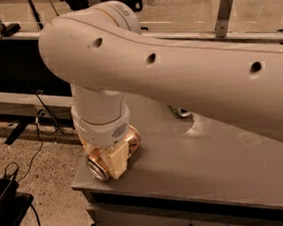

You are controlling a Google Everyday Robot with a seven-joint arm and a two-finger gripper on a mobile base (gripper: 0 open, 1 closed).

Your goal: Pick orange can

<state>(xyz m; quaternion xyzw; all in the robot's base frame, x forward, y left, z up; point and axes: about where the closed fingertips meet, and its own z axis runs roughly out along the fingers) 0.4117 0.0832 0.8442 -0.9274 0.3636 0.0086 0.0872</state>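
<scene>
The orange can (132,137) lies on its side at the near left corner of the grey table (211,163), its silver end (97,168) facing the table's edge. My gripper (106,162) comes straight down on it from the white wrist (101,124). Its cream fingers (117,160) sit on either side of the can and close against it. The can rests on the table. My big white arm (188,75) crosses the whole view and hides much of the table.
Only the silver end of a second can (183,112) shows under my arm, farther back on the table. The table's left edge drops to a speckled floor (42,174) with cables and a black bin (2,198). A glass-panelled rail (222,12) runs behind.
</scene>
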